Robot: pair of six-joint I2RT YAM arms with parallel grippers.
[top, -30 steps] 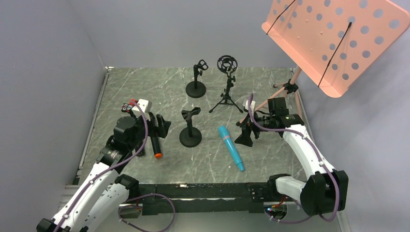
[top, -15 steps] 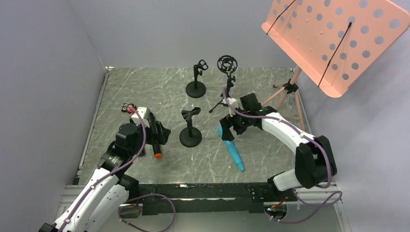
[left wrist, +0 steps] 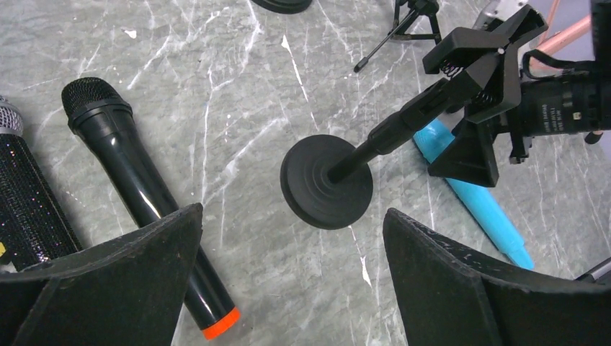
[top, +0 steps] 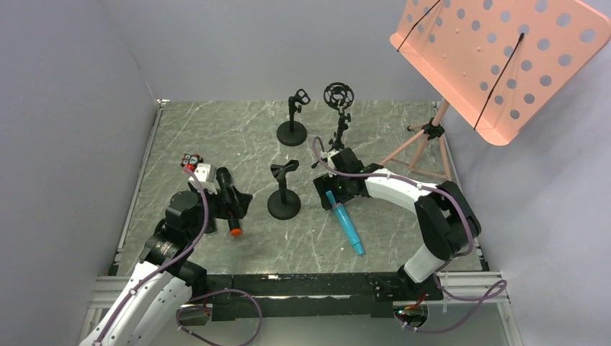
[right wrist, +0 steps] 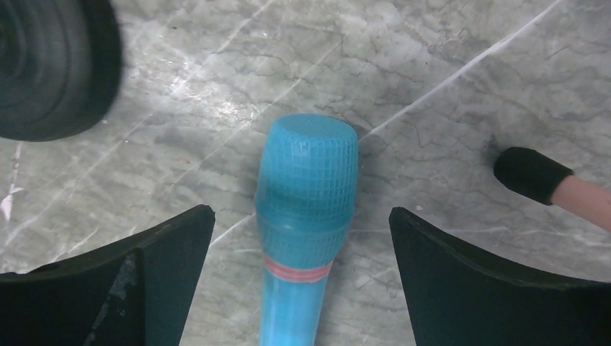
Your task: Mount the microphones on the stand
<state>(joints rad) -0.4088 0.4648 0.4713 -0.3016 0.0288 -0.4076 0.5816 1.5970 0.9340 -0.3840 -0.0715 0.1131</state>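
A turquoise microphone [top: 346, 225] lies flat on the marble table, its mesh head [right wrist: 308, 169] pointing away. My right gripper [top: 332, 190] hangs open over that head end [right wrist: 301, 210], one finger on each side, not touching it. A black microphone with an orange end cap [top: 230, 207] lies left of the near clip stand [top: 284, 193]. My left gripper [top: 236, 202] is open above it [left wrist: 293, 215]; the mic [left wrist: 133, 180] passes under the left finger. A silver-headed black mic [left wrist: 25, 205] lies at the far left of the left wrist view. The clip stand's round base [left wrist: 328, 184] sits between the left fingertips' line of sight.
A second round-base stand [top: 292, 120] and a tripod with a ring mount [top: 339, 122] stand at the back. An orange perforated music stand [top: 497, 58] rises at the right, its legs [top: 418, 151] on the table; one rubber foot [right wrist: 532, 175] lies near the right gripper.
My right arm has swung left from beside the music stand's legs to over the turquoise mic's head. The left gripper has shifted slightly along the orange-capped mic. Both stay open.
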